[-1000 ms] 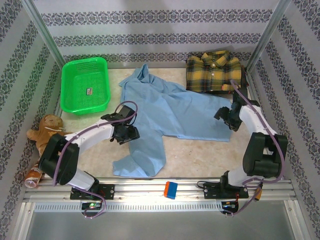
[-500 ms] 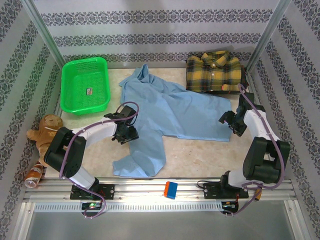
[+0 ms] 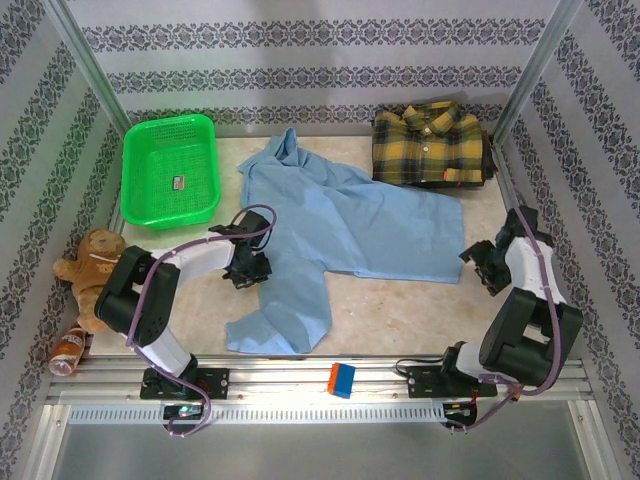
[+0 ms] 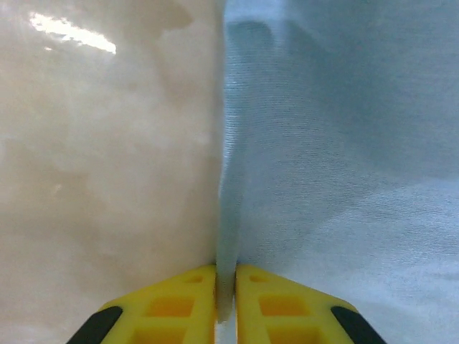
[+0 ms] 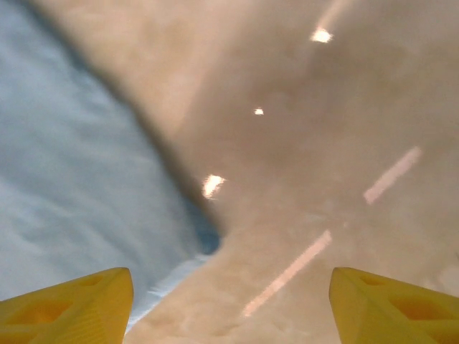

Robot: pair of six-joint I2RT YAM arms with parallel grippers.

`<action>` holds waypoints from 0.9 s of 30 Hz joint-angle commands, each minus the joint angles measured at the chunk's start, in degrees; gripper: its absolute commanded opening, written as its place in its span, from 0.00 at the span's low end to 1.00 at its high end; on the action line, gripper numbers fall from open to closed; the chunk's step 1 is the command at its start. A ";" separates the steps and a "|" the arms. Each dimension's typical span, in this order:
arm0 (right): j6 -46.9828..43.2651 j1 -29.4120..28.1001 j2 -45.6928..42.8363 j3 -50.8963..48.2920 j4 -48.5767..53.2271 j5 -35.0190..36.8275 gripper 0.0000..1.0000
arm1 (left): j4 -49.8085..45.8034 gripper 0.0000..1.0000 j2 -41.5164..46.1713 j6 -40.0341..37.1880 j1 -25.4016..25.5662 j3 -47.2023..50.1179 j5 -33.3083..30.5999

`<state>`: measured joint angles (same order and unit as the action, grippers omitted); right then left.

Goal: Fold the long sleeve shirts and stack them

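Observation:
The light blue shirt (image 3: 350, 225) lies spread over the middle of the table, one sleeve trailing toward the front. My left gripper (image 3: 252, 268) sits at that sleeve's left edge and is shut on a pinched fold of the blue cloth (image 4: 226, 287). The yellow plaid shirt (image 3: 430, 140) lies folded at the back right. My right gripper (image 3: 487, 270) hovers open just right of the blue shirt's lower right corner (image 5: 172, 276), with bare table between its yellow fingers (image 5: 72, 301).
A green mesh basket (image 3: 170, 165) stands at the back left. A stuffed toy (image 3: 95, 258) and a can (image 3: 68, 352) lie off the table's left edge. A small red and blue block (image 3: 342, 380) rests on the front rail.
My left gripper lowered onto the sleeve's edge and shut on the cloth. My right gripper drew off the blue shirt toward the front right.

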<state>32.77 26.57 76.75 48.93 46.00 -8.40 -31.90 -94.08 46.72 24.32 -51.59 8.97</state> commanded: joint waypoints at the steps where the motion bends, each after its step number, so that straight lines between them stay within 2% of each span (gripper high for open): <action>1: 0.76 1.07 -2.04 -2.01 1.57 -4.52 0.71 | 7.73 0.11 0.31 -0.19 -0.61 1.71 2.68; 3: 0.04 0.98 -1.79 -2.71 1.51 -6.00 0.70 | 7.19 0.06 1.74 -0.39 -1.02 2.38 2.97; 10: 0.01 -0.38 1.07 -5.44 -5.15 -13.53 0.64 | 7.48 0.00 5.21 -0.92 -1.62 3.90 4.39; 14: 1.13 -2.49 2.51 -5.23 -5.12 -13.22 0.63 | 6.94 0.00 5.81 -1.67 -1.67 3.02 4.94; 27: 0.46 -2.51 1.86 -5.51 -2.45 -10.15 0.62 | 5.34 0.00 10.52 -2.65 -2.54 4.13 4.24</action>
<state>33.23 24.12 78.98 44.07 41.89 -19.92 -26.33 -85.91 45.43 22.85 -48.10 13.50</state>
